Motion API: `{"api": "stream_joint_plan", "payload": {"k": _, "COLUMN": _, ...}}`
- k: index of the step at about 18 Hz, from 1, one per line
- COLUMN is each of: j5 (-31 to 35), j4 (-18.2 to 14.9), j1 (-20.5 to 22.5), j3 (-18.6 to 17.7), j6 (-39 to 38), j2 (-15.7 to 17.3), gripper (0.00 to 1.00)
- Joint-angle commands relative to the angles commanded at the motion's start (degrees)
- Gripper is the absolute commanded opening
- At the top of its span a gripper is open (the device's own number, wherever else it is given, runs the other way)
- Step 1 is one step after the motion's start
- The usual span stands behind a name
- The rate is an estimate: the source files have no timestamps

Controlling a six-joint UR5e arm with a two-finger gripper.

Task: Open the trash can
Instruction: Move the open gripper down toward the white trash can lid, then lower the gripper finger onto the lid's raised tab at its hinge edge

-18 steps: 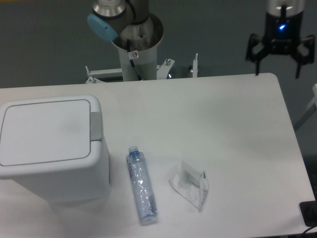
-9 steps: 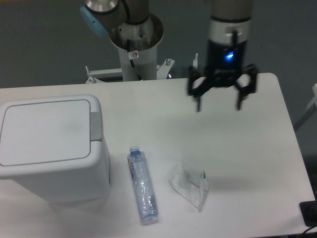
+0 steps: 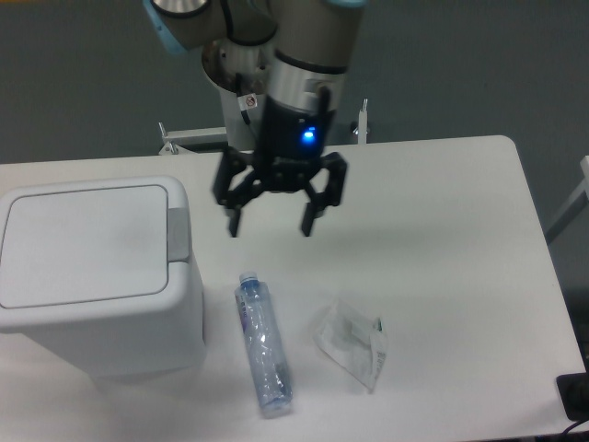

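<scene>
The trash can (image 3: 92,276) is a big white boxy bin at the left of the table, its flat lid (image 3: 83,241) lying closed and a grey push-tab (image 3: 179,236) on the lid's right edge. My gripper (image 3: 271,225) hangs open above the table, a short way right of the tab and not touching the bin. Nothing is between its black fingers (image 3: 308,219).
A clear plastic bottle (image 3: 262,343) lies on the table just right of the bin. A crumpled transparent wrapper (image 3: 352,344) lies right of the bottle. The arm's base post (image 3: 241,110) stands behind the table's far edge.
The gripper has swept left across the table, from beyond the far right corner to just right of the bin's tab. It stays open. Nothing else has moved.
</scene>
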Motion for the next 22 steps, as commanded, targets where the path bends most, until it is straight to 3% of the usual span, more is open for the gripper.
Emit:
{"api": "stream_joint_plan", "payload": {"k": 9, "j5": 0.3, "j4": 0.6, "j1": -2.2, "j3": -2.6, "j6": 0.3, "j2": -0.2, "gripper": 1.00}}
{"api": "stream_joint_plan", "payload": {"k": 22, "j5": 1.0, "j4": 1.2, "j1": -2.3, "j3": -2.6, "j6": 0.6, "j2": -1.8, "gripper": 1.00}}
